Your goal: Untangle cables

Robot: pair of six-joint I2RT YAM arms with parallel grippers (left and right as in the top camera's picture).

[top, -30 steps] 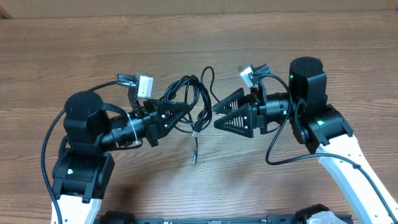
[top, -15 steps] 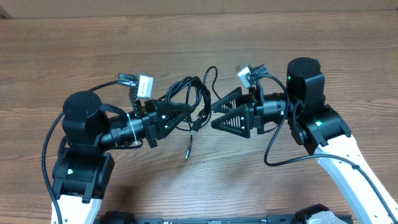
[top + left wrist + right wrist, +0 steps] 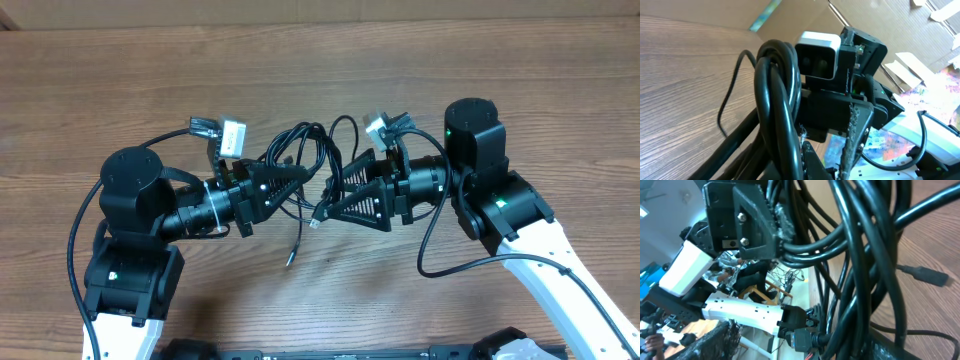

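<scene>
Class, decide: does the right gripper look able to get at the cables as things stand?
Probably yes. The right gripper is open and faces the cables, which the left gripper holds clamped just in front of it; nothing stands between them.

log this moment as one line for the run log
left tool: shut on cables | right tool: open, close to cables | cables: tangled loops between the tools, not yet untangled

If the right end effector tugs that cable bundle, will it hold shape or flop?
Probably flops: the cable bundle sags in loose loops from the left end effector, one plug end dangling. Likely light: thin cords. Crossed strands could snag rather than slide free.
</scene>
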